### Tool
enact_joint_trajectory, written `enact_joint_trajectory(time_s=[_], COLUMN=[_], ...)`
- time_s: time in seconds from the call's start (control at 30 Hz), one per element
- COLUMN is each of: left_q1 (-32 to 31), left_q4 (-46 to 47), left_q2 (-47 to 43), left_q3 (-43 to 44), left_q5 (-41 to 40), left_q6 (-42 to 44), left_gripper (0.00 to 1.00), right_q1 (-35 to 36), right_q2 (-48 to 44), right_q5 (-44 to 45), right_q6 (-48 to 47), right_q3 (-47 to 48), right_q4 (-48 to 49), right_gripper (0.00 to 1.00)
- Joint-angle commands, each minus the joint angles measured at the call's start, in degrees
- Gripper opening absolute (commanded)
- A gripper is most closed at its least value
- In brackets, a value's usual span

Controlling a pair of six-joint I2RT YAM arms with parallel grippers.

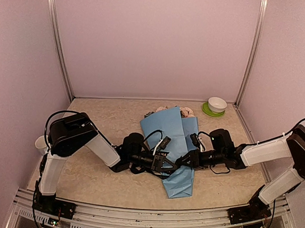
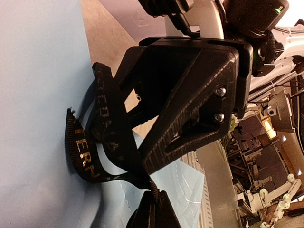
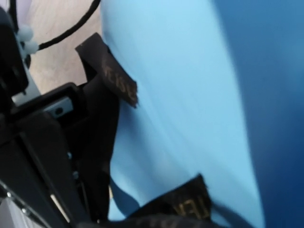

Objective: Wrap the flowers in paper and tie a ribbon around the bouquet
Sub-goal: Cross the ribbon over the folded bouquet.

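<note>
Left gripper: fingers together, clamped on ribbon against the bouquet. Right gripper just beside it; its fingers are partly open.

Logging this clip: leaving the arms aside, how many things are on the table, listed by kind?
paper-wrapped bouquet: 1
black ribbon: 1
white bowl: 1
green plate: 1
white cup, partly hidden: 1
Total: 5
</note>
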Motion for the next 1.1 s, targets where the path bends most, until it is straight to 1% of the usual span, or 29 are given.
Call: enact_joint_trajectory(time_s=[0.0, 0.07, 0.17, 0.2, 0.23, 0.33, 0.37, 0.47, 0.57, 0.63, 0.67, 0.77, 0.83, 0.87, 0.93, 1.07], left_q1=[1.5, 0.9, -1.6, -2.1, -2.3, -2.8, -3.2, -4.7, -4.9, -3.7, -2.7, 0.4, 1.3, 1.5, 1.5, 1.6], left_q4=[6.8, 5.6, -1.5, -3.0, -2.6, 3.7, 4.9, 1.9, 1.8, 3.1, 6.6, 21.5, 27.1, 27.6, 25.3, 22.8], left_q2=[0.8, -0.4, -4.0, -4.7, -4.9, -4.4, -4.7, -6.4, -7.2, -5.7, -4.5, 0.6, 3.1, 3.6, 4.1, 4.8], left_q3=[-1.3, -1.0, -0.8, -0.7, -0.6, -0.3, -0.1, 1.0, 0.9, 1.0, 0.8, 0.0, -0.1, -0.4, -0.7, -1.4], left_q5=[2.1, 3.8, 3.8, 3.9, 4.4, 7.6, 8.3, 9.4, 10.2, 9.2, 8.7, 5.9, 2.8, 0.5, -3.5, -8.5], left_q6=[-3.3, -0.8, 9.1, 10.4, 9.7, 4.3, 3.9, 6.2, 7.0, 4.2, 0.6, -12.2, -16.0, -16.2, -15.1, -15.2], left_gripper=[0.00, 0.00, 0.00, 0.00, 0.00, 0.00, 0.00, 0.00, 0.00, 0.00, 0.00, 0.00, 0.00, 0.00, 0.00, 0.00], right_q1=[-1.3, -1.9, -2.1, -2.1, -2.1, -2.1, -2.1, -2.7, -3.4, -3.4, -3.4, -3.4, -3.4, -3.4, -3.4, -3.4], right_q2=[-2.7, -1.7, -1.3, -1.4, -1.6, -2.1, -2.3, -3.2, -3.2, -2.5, -2.1, -0.4, 0.6, 1.1, 1.8, 0.8], right_q5=[3.0, 3.3, 3.5, 3.2, 2.9, 3.1, 3.3, 4.0, 4.6, 4.8, 4.8, 4.1, 3.1, 2.6, 2.1, 3.0], right_q6=[-3.7, -3.3, -2.1, -1.9, -1.8, -2.2, -2.5, -2.6, -3.4, -4.4, -4.8, -5.4, -5.5, -5.6, -5.9, -7.4], right_q3=[0.2, 0.6, -0.1, -0.4, -0.6, -0.5, -0.5, -1.0, -0.7, -0.1, 0.0, 0.1, 0.1, 0.1, 0.4, 0.9], right_q4=[-5.3, -6.6, -5.9, -5.3, -5.0, -5.4, -5.9, -6.8, -8.1, -9.0, -9.1, -8.9, -8.3, -8.1, -8.4, -10.7], right_gripper=[0.41, 0.36, 0.34, 0.34, 0.34, 0.36, 0.36, 0.36, 0.36, 0.36, 0.36, 0.35, 0.35, 0.35, 0.35, 0.32])
